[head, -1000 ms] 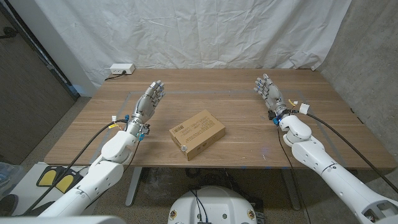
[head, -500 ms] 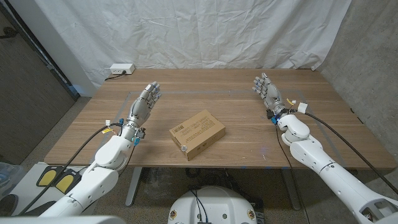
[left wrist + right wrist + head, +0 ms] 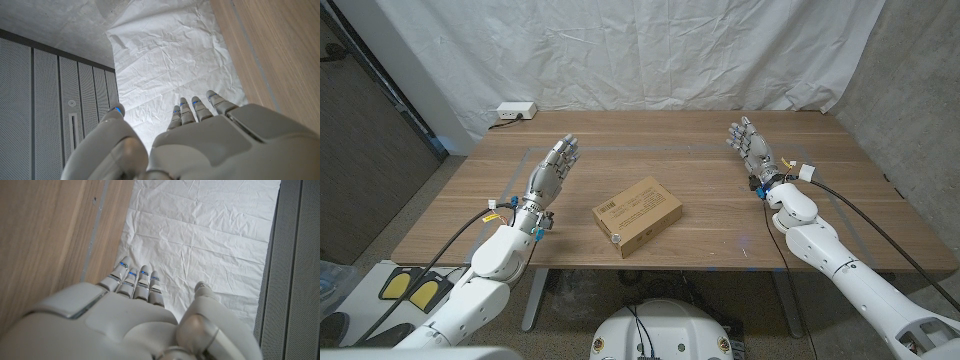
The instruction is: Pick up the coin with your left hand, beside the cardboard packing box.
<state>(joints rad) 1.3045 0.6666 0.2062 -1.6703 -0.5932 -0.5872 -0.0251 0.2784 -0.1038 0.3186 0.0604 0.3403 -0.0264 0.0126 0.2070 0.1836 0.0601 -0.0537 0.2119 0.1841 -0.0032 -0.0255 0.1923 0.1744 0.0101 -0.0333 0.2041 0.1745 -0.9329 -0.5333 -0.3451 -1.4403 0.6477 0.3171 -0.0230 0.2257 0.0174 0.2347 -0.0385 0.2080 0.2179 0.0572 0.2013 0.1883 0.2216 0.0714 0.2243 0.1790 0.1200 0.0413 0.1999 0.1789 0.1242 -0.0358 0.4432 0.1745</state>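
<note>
A brown cardboard packing box (image 3: 638,213) lies at the middle of the wooden table (image 3: 720,230), turned at an angle. A small round seal sticker is stuck on the box's near edge. My left hand (image 3: 551,171) is open over the table's left part, fingers straight and pointing away from me, well to the left of the box. My right hand (image 3: 751,148) is open at the far right, fingers up, holding nothing. The left wrist view looks along my left hand (image 3: 200,145) toward the cloth. The right wrist view shows my right hand (image 3: 125,325) the same way.
A white power strip (image 3: 515,111) lies at the table's back left corner. A white cloth backdrop (image 3: 650,50) hangs behind the table. A grey panel wall (image 3: 55,100) shows in the left wrist view. Bare wood lies between each hand and the box.
My left arm has drawn back a little toward me and to the left, its hand still open. The right hand and box have stayed put.
</note>
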